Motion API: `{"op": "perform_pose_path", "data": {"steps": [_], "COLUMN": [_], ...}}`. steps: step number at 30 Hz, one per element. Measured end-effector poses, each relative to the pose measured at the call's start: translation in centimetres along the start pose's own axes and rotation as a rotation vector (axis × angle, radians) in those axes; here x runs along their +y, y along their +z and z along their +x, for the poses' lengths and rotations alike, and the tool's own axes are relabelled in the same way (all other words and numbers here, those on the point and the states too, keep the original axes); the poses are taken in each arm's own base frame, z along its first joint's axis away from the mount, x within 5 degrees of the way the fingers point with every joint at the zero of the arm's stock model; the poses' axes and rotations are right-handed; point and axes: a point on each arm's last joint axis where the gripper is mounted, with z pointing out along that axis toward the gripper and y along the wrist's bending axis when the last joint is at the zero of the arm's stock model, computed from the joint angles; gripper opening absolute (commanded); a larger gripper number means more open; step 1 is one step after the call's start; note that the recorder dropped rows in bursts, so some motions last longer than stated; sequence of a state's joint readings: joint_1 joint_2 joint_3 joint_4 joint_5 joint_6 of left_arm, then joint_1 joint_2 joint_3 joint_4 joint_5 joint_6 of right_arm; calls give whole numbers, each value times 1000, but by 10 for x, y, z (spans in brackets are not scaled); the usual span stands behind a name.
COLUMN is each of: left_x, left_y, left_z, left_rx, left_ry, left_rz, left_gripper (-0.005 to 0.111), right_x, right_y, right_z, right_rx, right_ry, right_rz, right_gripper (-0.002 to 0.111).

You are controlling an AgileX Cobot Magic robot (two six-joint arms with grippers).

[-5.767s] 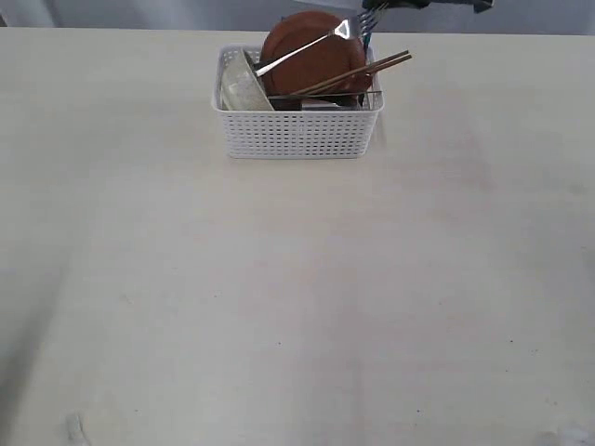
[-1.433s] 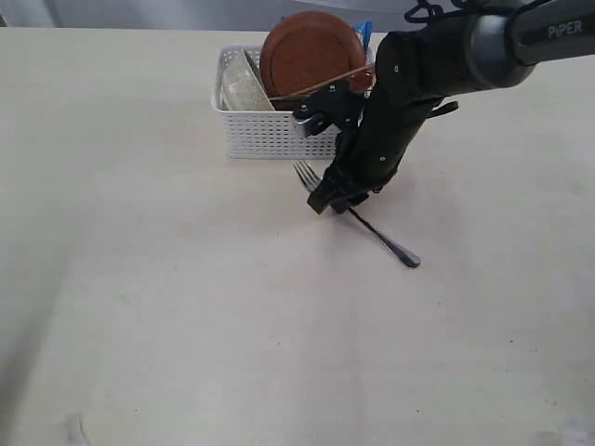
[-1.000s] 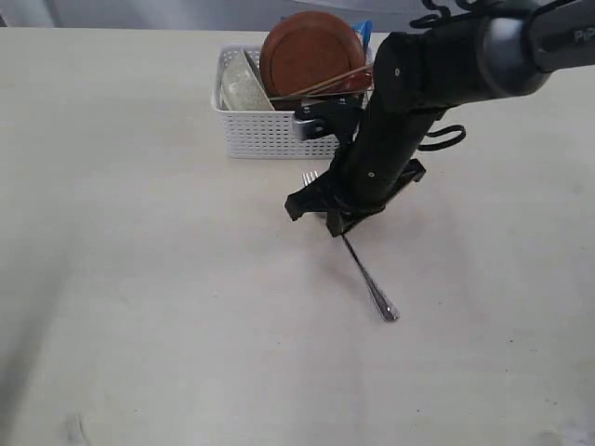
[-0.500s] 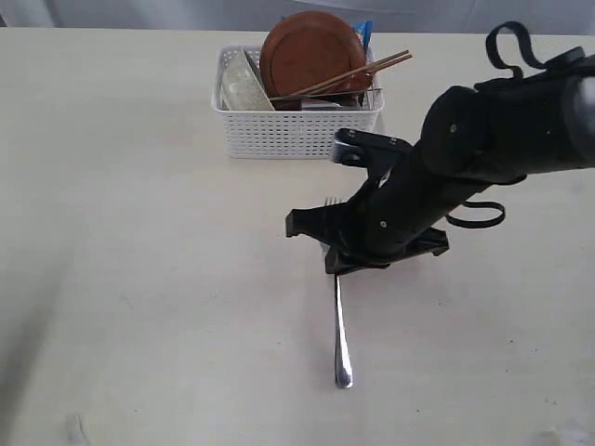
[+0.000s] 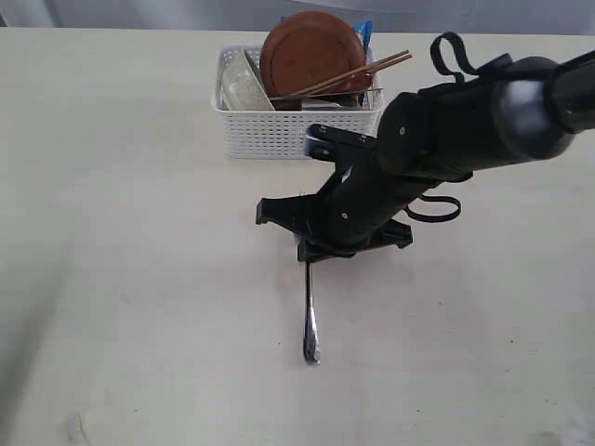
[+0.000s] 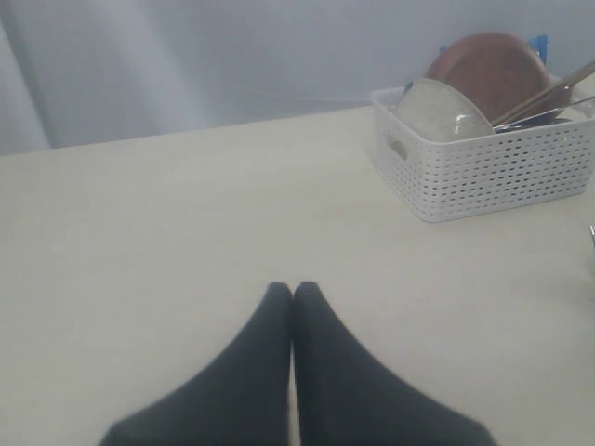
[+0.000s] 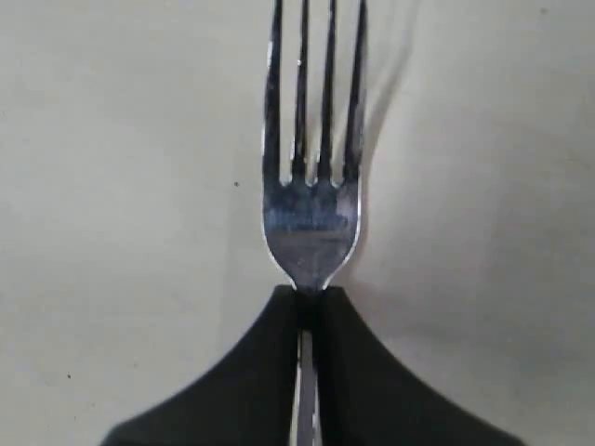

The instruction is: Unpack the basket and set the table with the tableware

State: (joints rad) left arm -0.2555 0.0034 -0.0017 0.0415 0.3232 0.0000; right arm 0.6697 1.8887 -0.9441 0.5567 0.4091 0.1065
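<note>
My right gripper (image 5: 307, 247) is shut on the neck of the steel fork (image 7: 311, 186), just below the tines. The handle (image 5: 310, 321) slants down toward the table (image 5: 139, 279), its end at or just above the surface, in front of the basket. The white basket (image 5: 297, 130) stands at the back and holds the reddish-brown plate (image 5: 311, 51) on edge, the pale bowl (image 5: 244, 85) and the chopsticks (image 5: 349, 74). In the left wrist view my left gripper (image 6: 293, 290) is shut and empty over bare table, well apart from the basket (image 6: 493, 172).
A blue snack packet (image 5: 364, 32) sticks up behind the plate in the basket. My right arm (image 5: 465, 130) reaches in from the right, close in front of the basket's right end.
My right gripper has carried the fork away from the basket, toward the front and a little left. The handle has swung from pointing front-right to pointing straight at the front edge.
</note>
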Motion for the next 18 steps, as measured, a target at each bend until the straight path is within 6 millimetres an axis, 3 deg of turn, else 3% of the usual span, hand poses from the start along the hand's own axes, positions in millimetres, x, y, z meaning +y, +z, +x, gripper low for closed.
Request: {"op": "perform_pose_path", "data": {"steps": [7, 18], "left_x": [0, 0], "left_y": [0, 0], "left_z": [0, 0], "left_rx": [0, 0], "left_ry": [0, 0], "left_rz": [0, 0], "left_gripper": [0, 0], "right_x": [2, 3], "right_y": [10, 10], "right_z": [-6, -5], "right_rx": [11, 29], "right_ry": [10, 81], "right_rz": [1, -7], "right_gripper": [-1, 0]}}
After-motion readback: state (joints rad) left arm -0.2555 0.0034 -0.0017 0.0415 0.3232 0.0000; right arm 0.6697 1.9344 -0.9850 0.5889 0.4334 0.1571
